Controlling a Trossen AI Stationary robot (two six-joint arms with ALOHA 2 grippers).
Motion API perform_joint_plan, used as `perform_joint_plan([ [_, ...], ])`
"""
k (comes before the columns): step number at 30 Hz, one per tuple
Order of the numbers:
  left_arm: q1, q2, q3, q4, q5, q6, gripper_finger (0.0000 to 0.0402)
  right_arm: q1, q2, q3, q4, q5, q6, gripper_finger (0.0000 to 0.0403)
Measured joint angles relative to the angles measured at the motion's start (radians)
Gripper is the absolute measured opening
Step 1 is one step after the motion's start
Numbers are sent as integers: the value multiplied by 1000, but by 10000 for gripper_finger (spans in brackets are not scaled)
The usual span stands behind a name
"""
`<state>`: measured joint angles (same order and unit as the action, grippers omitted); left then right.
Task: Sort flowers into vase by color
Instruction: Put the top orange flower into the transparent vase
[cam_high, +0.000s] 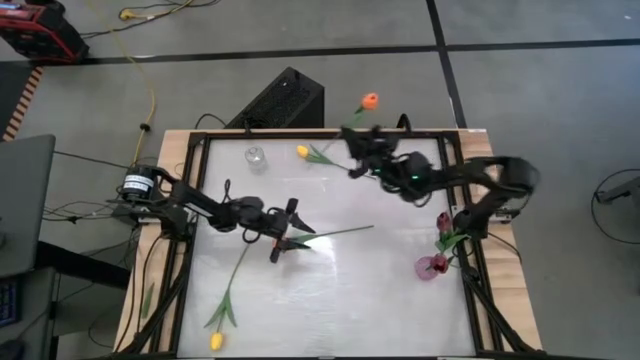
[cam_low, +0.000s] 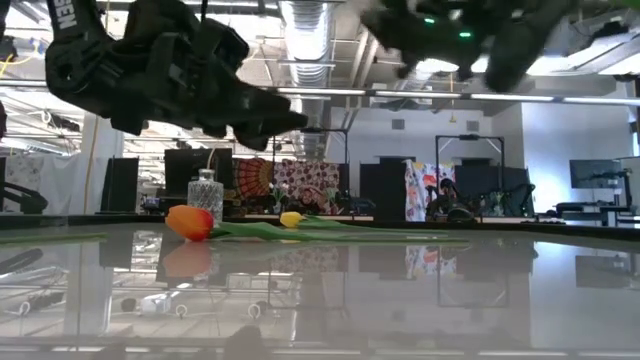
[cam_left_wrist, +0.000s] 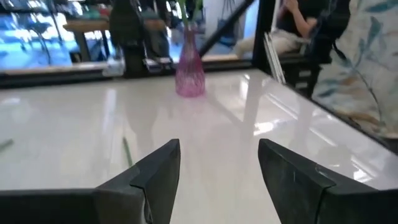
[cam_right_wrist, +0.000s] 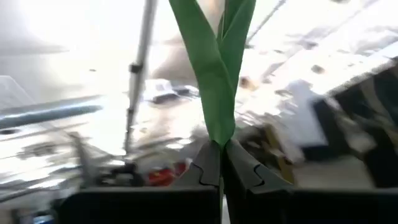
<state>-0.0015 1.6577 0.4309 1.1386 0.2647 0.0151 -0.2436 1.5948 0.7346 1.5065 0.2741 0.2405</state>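
right gripper (cam_right_wrist: 219, 163) pinches orange tulip's (cam_high: 369, 101) stem, head projecting past it.

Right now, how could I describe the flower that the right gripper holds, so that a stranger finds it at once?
Look at the far edge of the white table, right of the clear glass vase. There the right gripper is shut on a green stem. It is the orange tulip, the only flower lifted up, its head beyond the table's edge; the yellow tulip beside it lies flat.

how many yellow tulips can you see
2. One yellow tulip lies near the table's far edge, beside the clear glass vase. The other yellow tulip lies at the near left corner. More may be hidden under the arms.
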Motion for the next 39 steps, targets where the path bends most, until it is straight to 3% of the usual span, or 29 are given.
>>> perform_joint_plan([
  [2,8,-1,8,-51,1,13,206,3,109,110,60,-43,-20,25],
  [8,29,-24,7,-183,-7,20,206,-17,373,446,26,-117,-6,25],
  [15,39,-73,6,-394,2,26,206,-72,505,668,-76,-158,-3,25],
  [21,67,-316,6,-781,-30,40,206,-108,525,758,-264,-222,-16,25],
  [27,71,-558,6,-1084,-78,23,206,-106,523,793,-284,-226,-76,25],
  [32,71,-751,6,-1234,-173,-25,206,-107,553,817,-283,-225,-72,25],
  [39,75,-1032,6,-1316,-420,-69,206,-127,704,916,-258,-226,3,24],
])
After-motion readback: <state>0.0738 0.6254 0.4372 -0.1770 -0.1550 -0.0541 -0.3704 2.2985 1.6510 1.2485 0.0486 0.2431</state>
